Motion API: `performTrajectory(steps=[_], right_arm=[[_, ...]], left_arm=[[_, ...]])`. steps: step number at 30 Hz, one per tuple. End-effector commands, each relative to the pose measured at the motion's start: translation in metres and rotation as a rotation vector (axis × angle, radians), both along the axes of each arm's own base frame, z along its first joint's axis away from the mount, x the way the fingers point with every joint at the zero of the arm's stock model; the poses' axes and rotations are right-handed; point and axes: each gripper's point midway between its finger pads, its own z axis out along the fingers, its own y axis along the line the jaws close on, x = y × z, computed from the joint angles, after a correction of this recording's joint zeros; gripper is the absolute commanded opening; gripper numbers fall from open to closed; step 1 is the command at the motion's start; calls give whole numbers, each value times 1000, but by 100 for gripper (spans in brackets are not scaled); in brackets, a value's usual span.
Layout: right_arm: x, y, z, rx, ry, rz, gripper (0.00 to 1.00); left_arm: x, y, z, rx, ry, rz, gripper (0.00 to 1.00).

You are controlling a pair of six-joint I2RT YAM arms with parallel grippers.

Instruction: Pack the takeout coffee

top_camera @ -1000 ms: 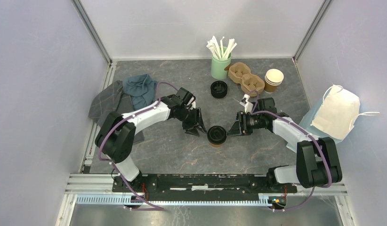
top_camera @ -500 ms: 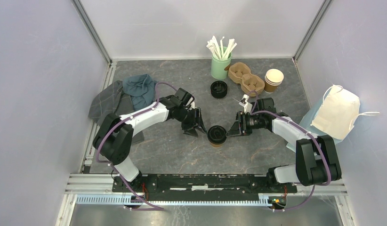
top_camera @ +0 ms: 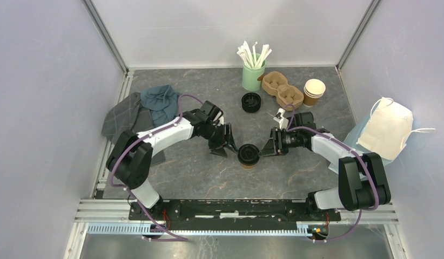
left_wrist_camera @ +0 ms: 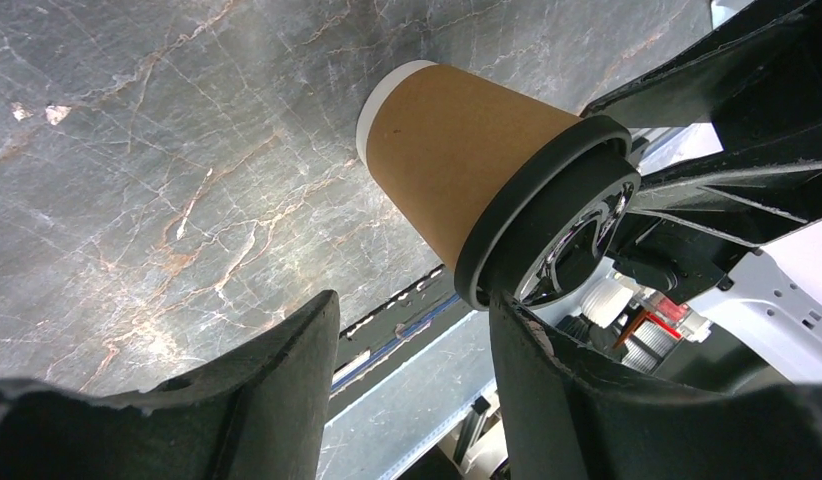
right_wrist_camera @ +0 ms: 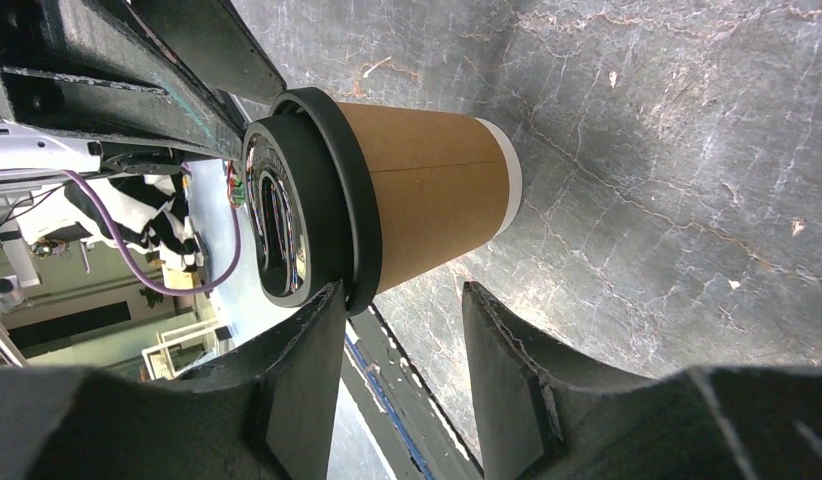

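Nearest, on the dark marbled table (top_camera: 198, 175), one lidded cup (top_camera: 248, 154) stands upright, roughly midway between the two arms. The left gripper (top_camera: 226, 144) is just beside the cup on its left side, and the right gripper (top_camera: 267, 148) is just beside it on its right.

From the left wrist, the fingers (left_wrist_camera: 277, 380) stand apart with bare table showing in the gap. The cup stands beyond the tips, and its black lid rim touches or all but touches one fingertip, so nothing is clamped. The right wrist shows much the same: its fingers (right_wrist_camera: 297, 380) are apart, the lid rim is right against one tip, and the cup is not between the pads.

The cup's side is plain brown kraft with a vertical seam and a white band at the foot. The lid carries moulded relief, too blurred to read.

Farther back, a loose cup (top_camera: 251, 101) lid lies alone, well apart from both grippers. Behind it to the right lies a brown pulp two-cup carrier (top_camera: 283, 89). A stack of lidless brown cups (top_camera: 314, 90) sits just beside the carrier on one side, and a green holder (top_camera: 252, 78) of white stirrers (top_camera: 254, 53) on the other. Crumpled grey-blue cloths (top_camera: 149, 105) lie at the left, and a white face mask (top_camera: 385, 128) lies at the far right.
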Motion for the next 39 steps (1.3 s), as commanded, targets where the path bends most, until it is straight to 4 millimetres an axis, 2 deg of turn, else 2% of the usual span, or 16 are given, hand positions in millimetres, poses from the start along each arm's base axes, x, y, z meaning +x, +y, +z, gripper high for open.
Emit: performTrajectory(steps=[1,6,8,13,17,21,22,24,28,31,35,39], right_arm=[[2,1,-5,-6,-26,17,52],[3,1,-11,-19,-18,11,52],[4,-3,-20,-50,-9,-4,51],[4,-32,-71,-319,5,-45,47],[-12,-59,-111,-559,34,-45,43],[-30,-83,-133,-721,39,-28,43],[-32,-81,-132,-714,43,-16,43],[-22,-65,-115,-634,14,14,43],[10,-17,-57,-385,-49,72,47],[28,8,-21,-260,-75,99,47],[41,20,10,-196,-103,112,49],[48,22,30,-188,-122,116,51]], left_arm=[[4,-8,3,-32,-27,-53,63],[2,-4,-16,11,1,-51,58],[1,2,-29,50,13,-48,55],[-16,30,-73,197,86,-27,46],[-30,66,-107,357,112,-44,44],[-56,91,-136,417,168,-46,41],[-59,95,-138,426,167,-50,41],[-53,89,-126,397,131,-58,41],[-19,47,-65,204,12,-62,49],[-4,26,-32,117,-25,-64,54],[2,19,-14,85,-38,-64,57],[2,19,-3,53,-41,-53,62]])
